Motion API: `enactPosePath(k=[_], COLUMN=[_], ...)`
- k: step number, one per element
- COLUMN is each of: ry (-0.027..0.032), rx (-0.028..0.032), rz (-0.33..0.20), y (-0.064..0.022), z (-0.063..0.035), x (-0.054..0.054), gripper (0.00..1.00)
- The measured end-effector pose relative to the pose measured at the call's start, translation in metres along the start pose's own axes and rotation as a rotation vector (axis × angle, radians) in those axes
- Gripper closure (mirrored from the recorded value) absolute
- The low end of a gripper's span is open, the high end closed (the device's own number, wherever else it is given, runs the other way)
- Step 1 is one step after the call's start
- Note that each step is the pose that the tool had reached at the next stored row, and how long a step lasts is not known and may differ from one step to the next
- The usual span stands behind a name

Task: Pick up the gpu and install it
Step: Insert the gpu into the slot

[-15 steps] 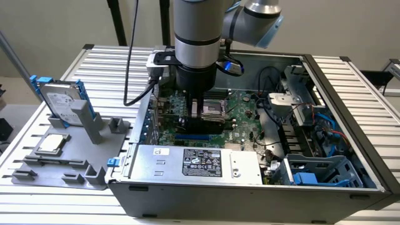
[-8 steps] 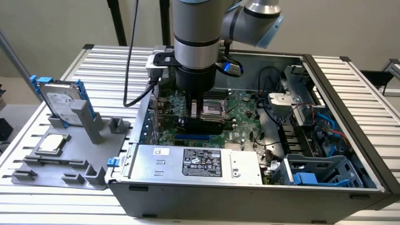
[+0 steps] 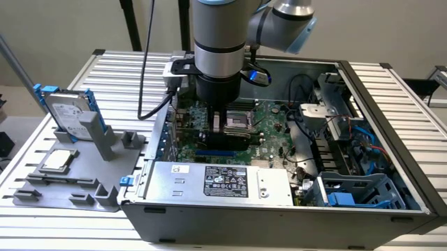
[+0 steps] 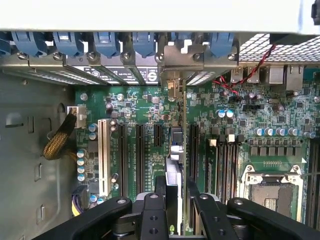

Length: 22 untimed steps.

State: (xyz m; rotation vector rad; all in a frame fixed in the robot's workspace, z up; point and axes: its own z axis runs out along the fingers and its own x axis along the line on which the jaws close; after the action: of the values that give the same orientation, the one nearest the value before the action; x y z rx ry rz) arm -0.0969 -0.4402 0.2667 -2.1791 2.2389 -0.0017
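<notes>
**Seating the GPU: card edge-on over the slots**

Going across the exterior view from its left: the grey parts tray point(image 3: 63, 180) is sitting beside the case, with the hard drive point(image 3: 68, 111) standing upright in its blue rails and the little square processor chip point(image 3: 58, 159) lying flat in front of it. Neither is being touched. Next to that, the open PC case point(image 3: 279, 222) is lying on its side, and the arm is reaching straight down into it over the motherboard point(image 3: 269, 117).

In the wrist view, the gripper point(image 4: 175, 207) is partly closed and clamping the gpu point(image 4: 173, 172) between its fingers point(image 4: 154, 210). The card is being held edge-on, so it is reading as a thin strip running from the fingers away toward the back of the case. Its silver end bracket point(image 4: 182, 62) is sitting up against the rear slot covers point(image 4: 120, 72), among the blue latches.

The bit that matters: the card's long axis is lining up parallel with the black expansion slots point(image 4: 139, 150), and it is hanging directly below the gripper, between two of them, near the CPU socket point(image 4: 272, 192) side. I can't tell whether the edge connector is already touching a slot or just hovering above.
</notes>
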Motion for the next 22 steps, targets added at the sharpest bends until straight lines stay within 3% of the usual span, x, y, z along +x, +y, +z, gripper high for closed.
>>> enactPosePath(k=[22], ry=[-0.0001], rx=[-0.0002], rz=[-0.013], y=[0.0024], z=[0.0066], x=[0.0012], gripper=[0.73])
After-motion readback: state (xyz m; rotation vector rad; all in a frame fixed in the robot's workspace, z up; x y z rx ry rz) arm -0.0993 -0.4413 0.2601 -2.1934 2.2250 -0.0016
